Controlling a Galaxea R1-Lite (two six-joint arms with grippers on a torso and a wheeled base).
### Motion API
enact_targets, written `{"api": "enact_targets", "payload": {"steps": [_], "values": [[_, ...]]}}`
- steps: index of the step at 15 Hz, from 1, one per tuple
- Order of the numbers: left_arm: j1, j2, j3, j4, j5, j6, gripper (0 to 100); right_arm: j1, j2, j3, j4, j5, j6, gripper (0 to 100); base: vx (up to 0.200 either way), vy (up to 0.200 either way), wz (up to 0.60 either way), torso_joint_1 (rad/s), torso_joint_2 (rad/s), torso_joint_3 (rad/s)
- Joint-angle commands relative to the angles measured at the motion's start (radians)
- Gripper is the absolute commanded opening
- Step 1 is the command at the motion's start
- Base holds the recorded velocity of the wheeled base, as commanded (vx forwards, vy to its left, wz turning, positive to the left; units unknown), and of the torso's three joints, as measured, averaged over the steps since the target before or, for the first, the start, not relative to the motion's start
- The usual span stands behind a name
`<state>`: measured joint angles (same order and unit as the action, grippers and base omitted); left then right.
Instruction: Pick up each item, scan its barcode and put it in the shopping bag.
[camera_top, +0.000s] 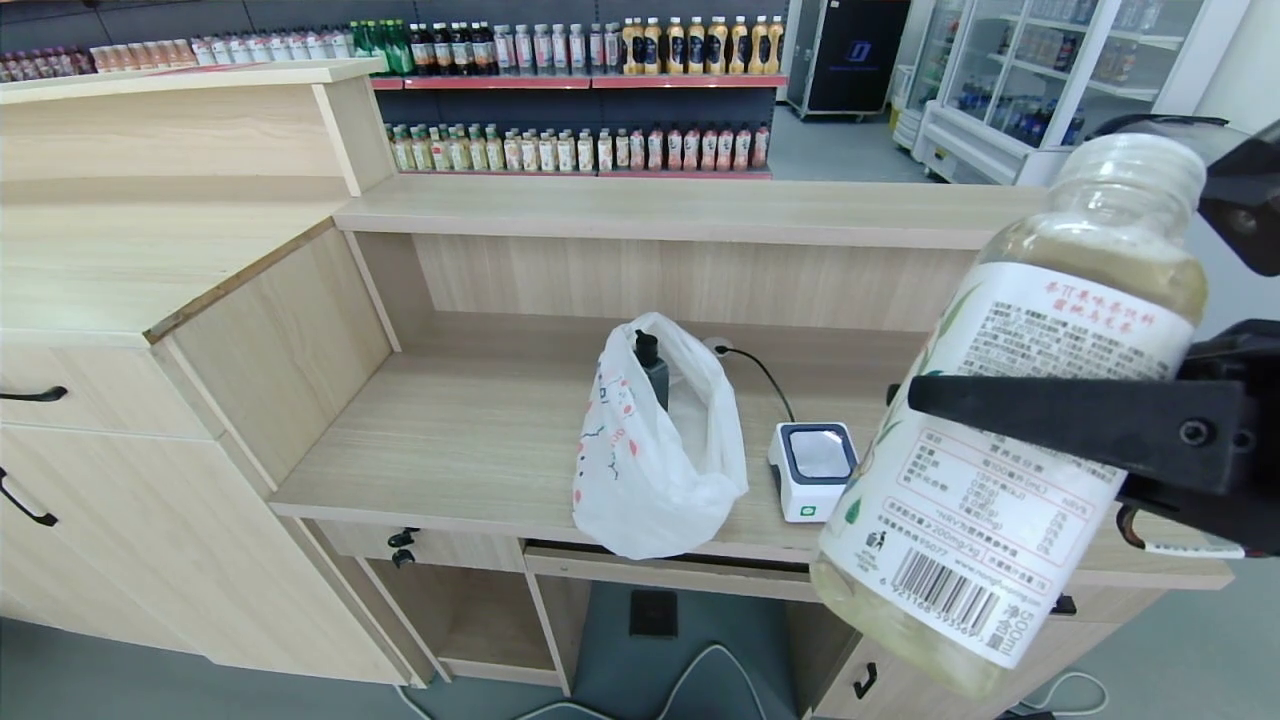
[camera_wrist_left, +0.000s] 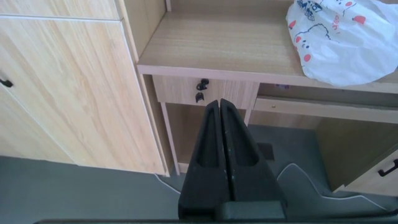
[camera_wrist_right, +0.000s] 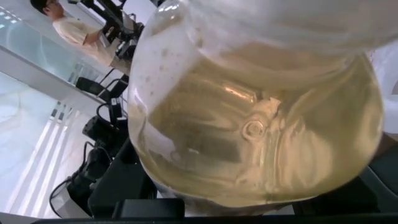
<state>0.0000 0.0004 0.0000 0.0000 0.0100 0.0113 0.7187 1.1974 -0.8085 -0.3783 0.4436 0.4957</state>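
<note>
1. The right hand (camera_top: 1080, 425) holds a bottle (camera_top: 1000, 530) of pale drink at the right of the frame. It is clamped across the middle of the label and held well above the surface (camera_top: 470, 440). The bottle is tilted, with its neck toward the upper right.
2. The barcode (camera_top: 945, 590) sits low on the label, near the bottle's base. From here it faces up and outward, not toward the scanner (camera_top: 812, 468), which rests window-up on the surface right of centre.
3. The step in hand looks like the scan. I'd say the wrist needs to roll until the barcode turns downward. The base end can then come down over the window and pause there rather than sweep past.
4. The finger crosses the label clear of the barcode, so no regrasp seems needed.
5. The bag (camera_top: 650, 450) stands open just left of the scanner, so the drop afterwards looks like a short move.
6. The left hand (camera_wrist_left: 222, 134) has its fingers pressed together on nothing. It hangs low in front of the cabinet under the surface.
</note>
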Motion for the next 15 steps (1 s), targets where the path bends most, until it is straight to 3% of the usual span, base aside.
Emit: {"api": "enact_targets", "payload": {"steps": [1,13,15], "values": [[0.000,0.000,0.000,0.000,0.001,0.001,0,0.001,-0.001,0.002,-0.001,0.001,-0.002,0,0.000,0.000,0.00,0.000,0.00,0.000],[0.000,0.000,0.000,0.000,0.001,0.001,0,-0.016,-0.018,0.011,0.001,0.001,-0.011,0,0.000,0.000,0.00,0.000,0.00,0.000],[0.000,0.000,0.000,0.000,0.001,0.001,0,-0.119,-0.002,-0.015,0.001,0.003,-0.034,0,0.000,0.000,0.00,0.000,0.00,0.000]]}}
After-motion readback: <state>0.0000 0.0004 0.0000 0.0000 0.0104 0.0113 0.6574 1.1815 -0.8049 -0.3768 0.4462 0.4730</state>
